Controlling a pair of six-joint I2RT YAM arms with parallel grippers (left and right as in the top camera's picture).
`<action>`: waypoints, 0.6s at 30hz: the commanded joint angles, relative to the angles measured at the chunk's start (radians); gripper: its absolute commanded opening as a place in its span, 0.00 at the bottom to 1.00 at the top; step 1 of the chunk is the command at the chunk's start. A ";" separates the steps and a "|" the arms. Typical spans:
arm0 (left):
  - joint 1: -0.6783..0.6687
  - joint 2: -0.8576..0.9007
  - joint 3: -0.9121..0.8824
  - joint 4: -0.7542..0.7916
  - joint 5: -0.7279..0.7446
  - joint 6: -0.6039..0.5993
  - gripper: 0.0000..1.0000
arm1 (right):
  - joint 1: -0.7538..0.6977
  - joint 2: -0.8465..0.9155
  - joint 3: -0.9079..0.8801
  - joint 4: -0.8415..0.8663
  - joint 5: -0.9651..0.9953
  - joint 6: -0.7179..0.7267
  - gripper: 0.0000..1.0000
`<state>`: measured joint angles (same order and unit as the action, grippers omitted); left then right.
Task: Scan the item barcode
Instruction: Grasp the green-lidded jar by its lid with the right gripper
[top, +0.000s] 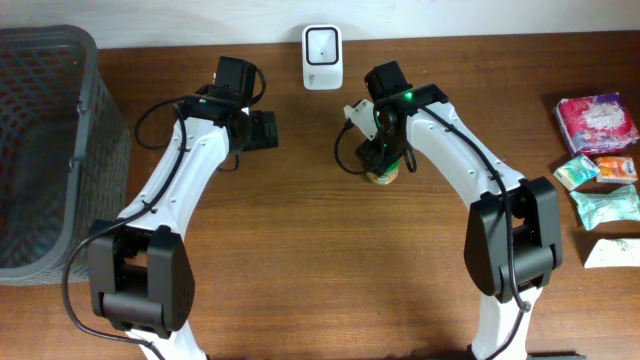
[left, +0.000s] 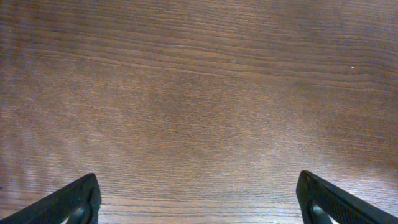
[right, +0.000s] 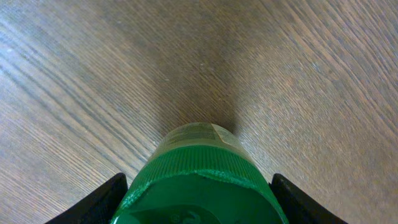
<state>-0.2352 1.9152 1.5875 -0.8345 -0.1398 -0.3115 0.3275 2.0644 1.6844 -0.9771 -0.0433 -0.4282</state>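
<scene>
Overhead dial centred on table (top: 300, 260); near edge = 6 o'clock.

- 4 o'clock, far right edge: white sachet (top: 612, 252), teal packet (top: 605, 205), then green packet (top: 577, 172) touching orange packet (top: 617, 168). Pink pack (top: 597, 122) sits at 3 o'clock beyond them. All are well apart from both arms.
- 1 o'clock, just off centre: green-capped bottle (top: 381, 176) upright on the wood. Right gripper (top: 382, 160) is directly over it. In the wrist view both fingers (right: 102, 202) flank the sides of the ribbed cap, but the claw is not clamped on the bottle. Label faces away; no barcode legible.
- 11 o'clock: left gripper (top: 262, 130) has fingers spread wide apart, with only bare wood between them.
- 9 o'clock: grey basket (top: 105, 150) at the left edge.
- 12 o'clock, far edge: white scanner (top: 322, 45), between the two grippers and beyond both, clear of the bottle.
</scene>
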 joint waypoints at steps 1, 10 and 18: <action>0.003 0.007 -0.003 -0.002 -0.011 -0.012 0.99 | -0.019 0.006 0.014 -0.003 -0.040 -0.046 0.62; 0.003 0.007 -0.003 -0.002 -0.011 -0.012 0.99 | -0.029 0.005 0.106 -0.033 -0.001 0.269 0.98; 0.003 0.007 -0.003 -0.002 -0.011 -0.012 0.99 | -0.072 0.026 0.054 -0.039 -0.042 0.600 0.99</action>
<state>-0.2352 1.9152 1.5875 -0.8345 -0.1398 -0.3115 0.2550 2.0697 1.8000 -1.0557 -0.0479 0.1253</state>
